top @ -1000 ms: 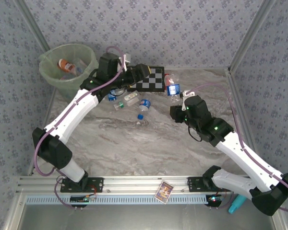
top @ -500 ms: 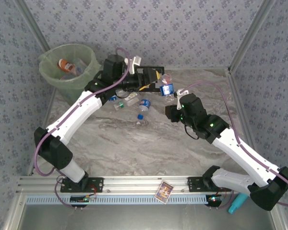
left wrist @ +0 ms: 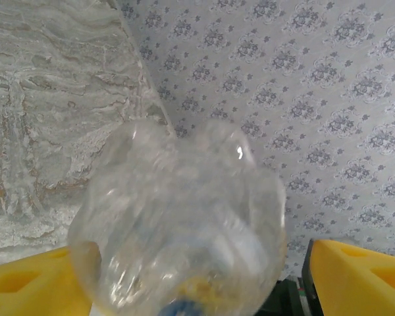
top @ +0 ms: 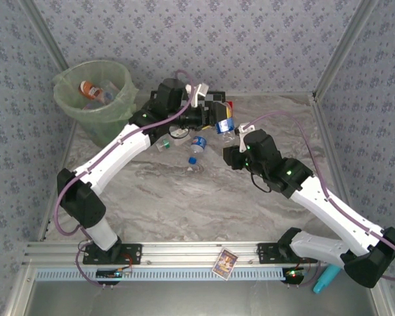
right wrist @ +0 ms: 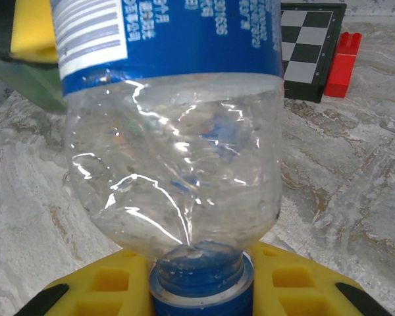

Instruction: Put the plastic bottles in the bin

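1. Marbled tabletop (top: 184, 197), patterned walls behind: a blue-labelled plastic bottle (top: 226, 125) hangs above it towards 12 o'clock.
2. Right gripper (right wrist: 201, 283) is clamped on the bottle's blue cap.
3. Left gripper (left wrist: 184, 276) has swung towards 3 o'clock, off the checkerboard (right wrist: 309, 46), within the last second. Its yellow fingers (left wrist: 26, 283) straddle the bottle's base, spread wide and not yet pinching.
4. This looks like a handover, because the bin (top: 95, 122) stands at 10 o'clock, on the left arm's side, with an orange-labelled bottle (top: 87, 87) already inside.
5. Loose bottles (top: 196, 143) lie at 7 o'clock from the held one.

Seen from the left wrist, the bottle (left wrist: 178, 224) is blurred and cropped below.
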